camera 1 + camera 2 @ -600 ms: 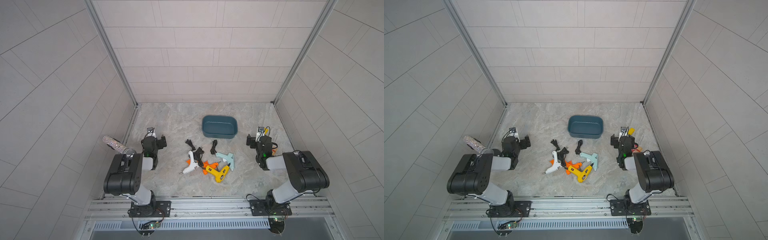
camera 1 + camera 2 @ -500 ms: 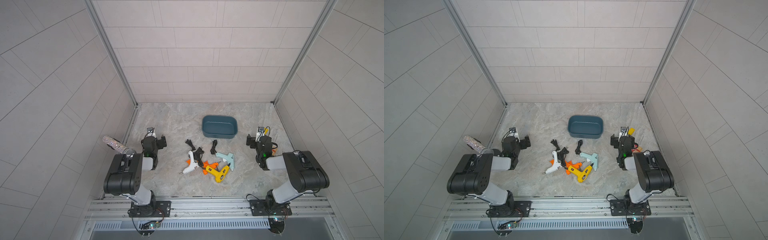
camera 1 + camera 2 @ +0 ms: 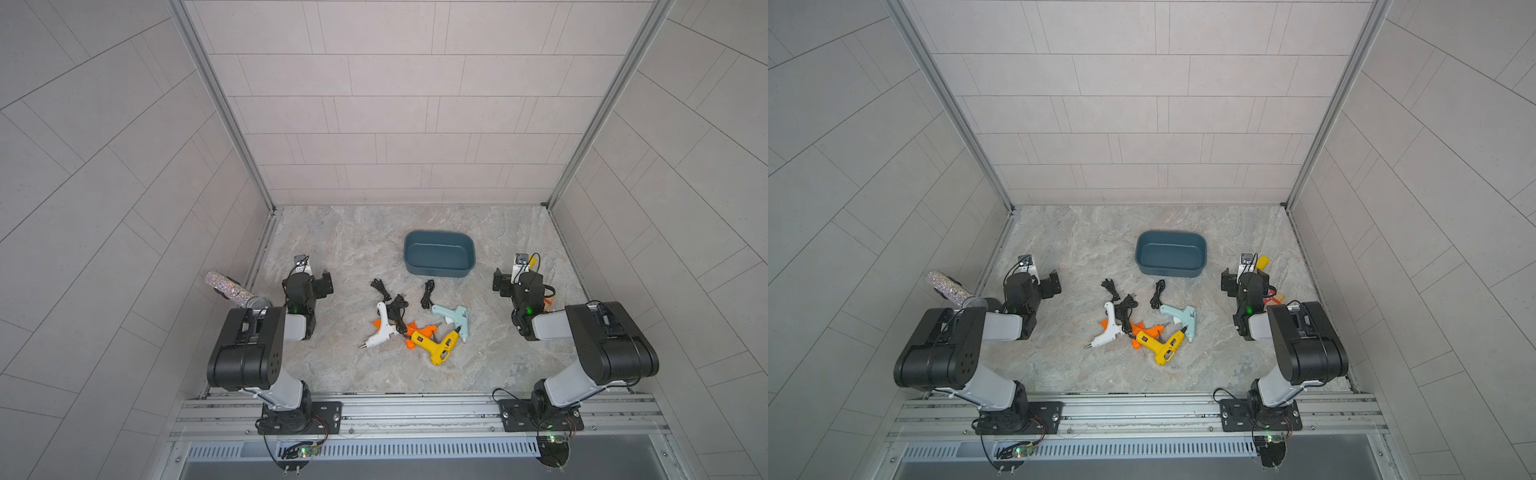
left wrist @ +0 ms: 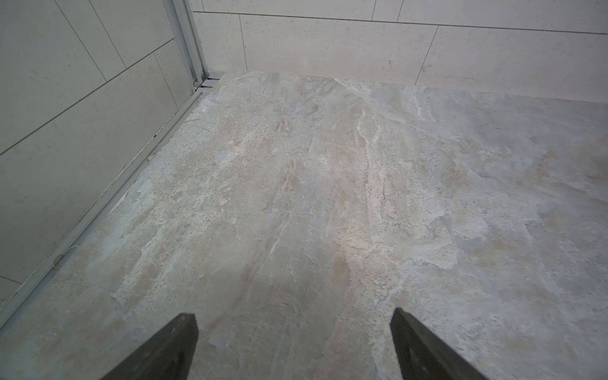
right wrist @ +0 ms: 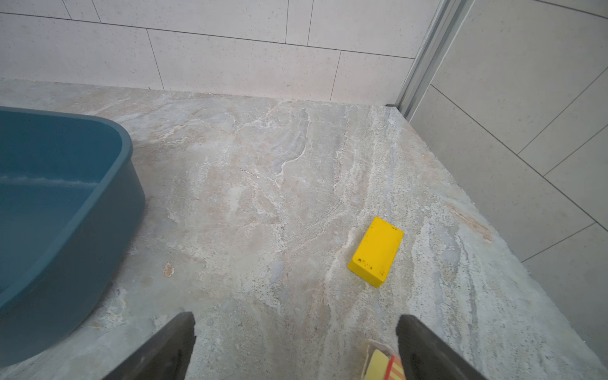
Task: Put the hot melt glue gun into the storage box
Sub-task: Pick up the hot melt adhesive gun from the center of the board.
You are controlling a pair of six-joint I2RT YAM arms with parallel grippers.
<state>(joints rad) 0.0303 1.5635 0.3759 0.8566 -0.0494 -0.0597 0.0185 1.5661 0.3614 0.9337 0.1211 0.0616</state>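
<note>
Three hot melt glue guns lie together mid-table in both top views: a white one (image 3: 380, 332) (image 3: 1106, 330), a mint one (image 3: 453, 318) (image 3: 1181, 316) and a yellow one (image 3: 436, 345) (image 3: 1160, 345), with black cords (image 3: 395, 303) trailing behind them. Behind them stands the teal storage box (image 3: 439, 272) (image 3: 1170, 271) (image 5: 108, 210), with nothing inside. My left gripper (image 3: 309, 276) (image 4: 294, 316) rests open over bare table, left of the guns. On their right, beside the box, my right gripper (image 3: 513, 276) (image 5: 296, 316) is open and holds nothing.
An orange plastic piece (image 3: 415, 330) lies under the guns. A yellow block (image 5: 376, 251) (image 3: 532, 262) sits just past the right gripper, and a striped paper carton (image 5: 381, 365) (image 3: 549, 300) lies by its finger. A glittery silver cylinder (image 3: 230, 286) lies left of the left arm. Walls enclose three sides.
</note>
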